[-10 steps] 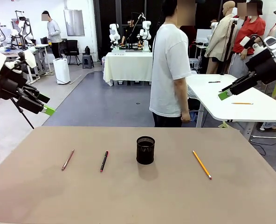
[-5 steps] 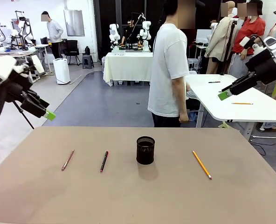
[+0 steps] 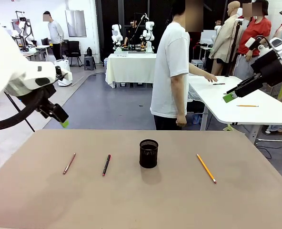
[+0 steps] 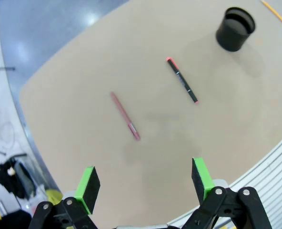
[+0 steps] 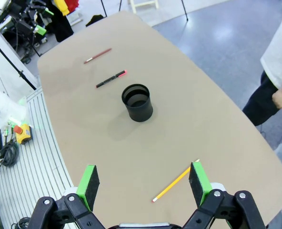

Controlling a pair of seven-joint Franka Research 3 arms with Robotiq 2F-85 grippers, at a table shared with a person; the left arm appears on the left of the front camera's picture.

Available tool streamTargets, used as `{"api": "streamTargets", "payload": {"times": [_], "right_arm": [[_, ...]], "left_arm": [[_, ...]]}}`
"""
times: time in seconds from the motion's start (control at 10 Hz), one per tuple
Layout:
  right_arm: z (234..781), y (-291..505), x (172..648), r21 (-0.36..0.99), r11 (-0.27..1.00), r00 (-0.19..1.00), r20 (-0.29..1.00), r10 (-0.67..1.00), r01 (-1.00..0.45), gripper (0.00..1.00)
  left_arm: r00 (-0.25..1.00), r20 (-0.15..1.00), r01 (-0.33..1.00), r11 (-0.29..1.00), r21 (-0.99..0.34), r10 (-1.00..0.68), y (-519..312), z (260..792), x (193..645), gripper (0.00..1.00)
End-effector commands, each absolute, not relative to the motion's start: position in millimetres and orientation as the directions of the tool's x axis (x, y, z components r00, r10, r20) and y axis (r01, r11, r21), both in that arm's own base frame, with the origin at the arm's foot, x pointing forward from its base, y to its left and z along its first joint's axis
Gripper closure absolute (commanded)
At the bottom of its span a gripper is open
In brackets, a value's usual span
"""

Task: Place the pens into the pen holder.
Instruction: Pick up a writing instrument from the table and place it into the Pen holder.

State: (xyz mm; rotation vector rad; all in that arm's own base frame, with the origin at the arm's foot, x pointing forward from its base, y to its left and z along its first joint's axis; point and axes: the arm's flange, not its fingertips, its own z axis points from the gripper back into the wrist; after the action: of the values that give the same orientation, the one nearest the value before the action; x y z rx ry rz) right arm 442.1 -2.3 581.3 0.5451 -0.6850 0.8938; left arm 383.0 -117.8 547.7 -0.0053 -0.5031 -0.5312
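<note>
- Front view: pink pen (image 3: 69, 163), black pen (image 3: 106, 164) and pencil (image 3: 206, 168) lie flat on the bench (image 3: 45, 200), apart from the upright pen holder (image 3: 148, 153) standing between them.
- Left end effector (image 4: 146, 179) and right end effector (image 5: 143, 179) hang released and empty.
- All three look light, stiff and likely to roll; pinch mid-shaft.

table (image 3: 179, 205): smooth, matt tan top
holder (image 3: 148, 153): black mesh, dull, looks like metal
pink pen (image 3: 69, 163): smooth, slight sheen
black pen (image 3: 106, 164): matt barrel, plastic look
pencil (image 3: 206, 168): smooth yellow paint
pads (image 4: 88, 182): matt green
left arm (image 3: 17, 78): glossy white shell
floor (image 4: 45, 28): grey, polished, reflecting lights
</note>
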Motion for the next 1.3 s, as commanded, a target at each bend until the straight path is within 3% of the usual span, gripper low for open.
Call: {"api": "streamTargets", "payload": {"times": [0.0, 0.1, 0.2, 0.7, 0.8, 0.9, 1.0, 1.2], "right_arm": [[582.2, -1.9, 442.2, 0.147, 0.514, 0.44, 0.739, 0.511, -0.845, 0.0], [582.2, -1.9, 442.2, 0.147, 0.514, 0.44, 0.739, 0.511, -0.845, 0.0], [582.2, -1.9, 442.2, 0.147, 0.514, 0.44, 0.739, 0.511, -0.845, 0.0], [582.2, -1.9, 442.2, 0.147, 0.514, 0.44, 0.739, 0.511, -0.845, 0.0], [582.2, -1.9, 442.2, 0.147, 0.514, 0.44, 0.739, 0.511, -0.845, 0.0], [582.2, -1.9, 442.2, 0.147, 0.514, 0.44, 0.739, 0.511, -0.845, 0.0], [582.2, -1.9, 442.2, 0.147, 0.514, 0.44, 0.739, 0.511, -0.845, 0.0], [582.2, -1.9, 442.2, 0.147, 0.514, 0.44, 0.739, 0.511, -0.845, 0.0]], "left_arm": [[0.789, 0.401, 0.477, 0.876, 0.076, -0.465, -121.5, 535.7, 395.5, 0.0], [0.749, 0.363, 0.557, 0.823, 0.109, -0.555, -114.8, 525.8, 396.5, 0.0], [0.775, 0.432, 0.466, 0.879, 0.103, -0.462, -119.6, 536.4, 387.8, 0.0], [0.77, 0.426, 0.482, 0.871, 0.096, -0.474, -121.1, 535.3, 388.5, 0.0], [0.838, 0.321, 0.471, 0.882, -0.021, -0.441, -127.3, 526.2, 395.3, 0.0], [0.841, 0.284, 0.487, 0.873, -0.027, -0.461, -128.1, 516.1, 406.5, 0.0], [0.831, 0.243, 0.537, 0.834, -0.122, -0.5, -132.4, 498.6, 421.3, 0.0], [0.881, 0.165, 0.463, 0.879, -0.114, -0.443, -133.4, 452.5, 462.7, 0.0]]}}
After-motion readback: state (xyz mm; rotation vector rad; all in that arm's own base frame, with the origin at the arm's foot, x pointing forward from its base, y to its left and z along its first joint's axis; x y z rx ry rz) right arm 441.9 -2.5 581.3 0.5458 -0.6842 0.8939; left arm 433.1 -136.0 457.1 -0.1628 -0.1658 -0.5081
